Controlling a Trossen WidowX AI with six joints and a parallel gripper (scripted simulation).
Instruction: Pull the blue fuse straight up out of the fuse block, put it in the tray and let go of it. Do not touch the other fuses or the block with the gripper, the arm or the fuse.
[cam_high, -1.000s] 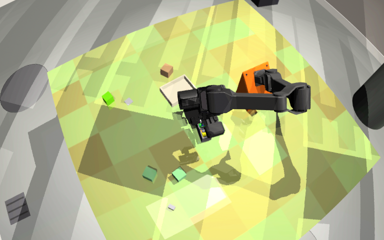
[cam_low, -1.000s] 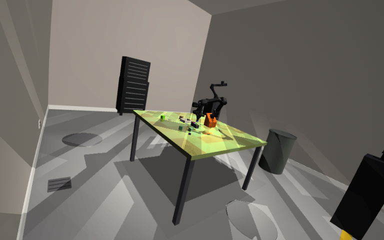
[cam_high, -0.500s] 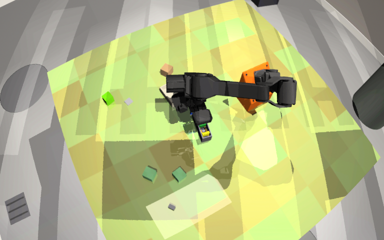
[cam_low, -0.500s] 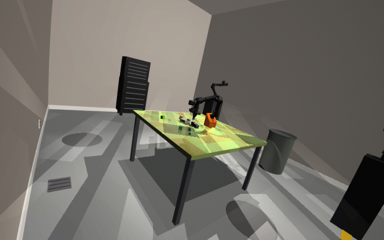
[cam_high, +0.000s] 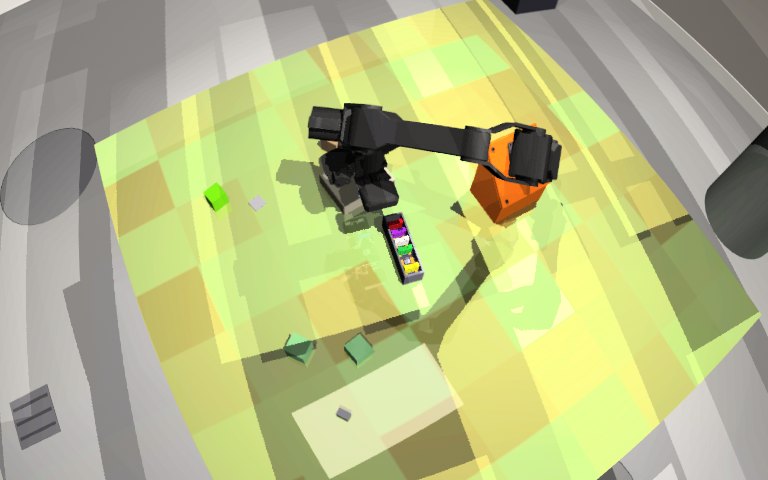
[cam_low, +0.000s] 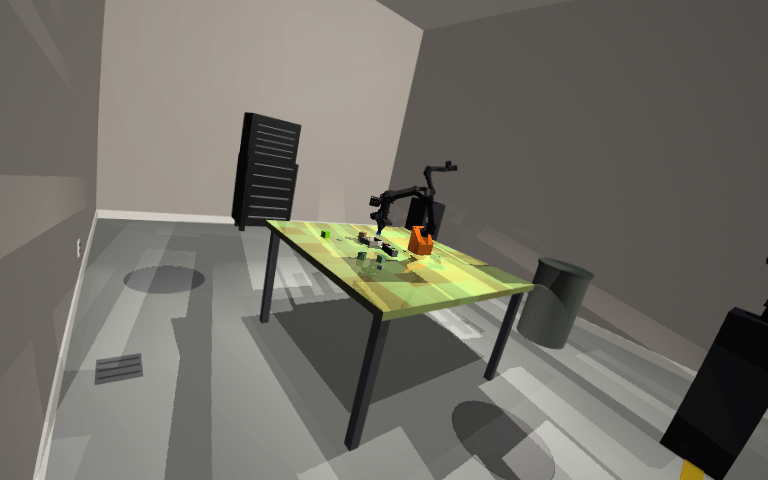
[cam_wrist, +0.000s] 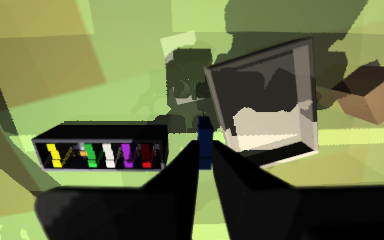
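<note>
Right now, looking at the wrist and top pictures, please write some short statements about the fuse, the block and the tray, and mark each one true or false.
1. The gripper is shut on the blue fuse. True.
2. The blue fuse sits in the fuse block. False: it is out of the block, held up between the fingers.
3. A yellow, a green, a white, a purple and a red fuse stand in the block. True.
4. The tray holds the blue fuse. False: the fuse is not yet released.
5. The tray lies right of the block in the wrist view. True.

Blue fuse (cam_wrist: 205, 141), black fuse block (cam_wrist: 102, 148), yellow-green patchwork table (cam_high: 594, 339).
</note>
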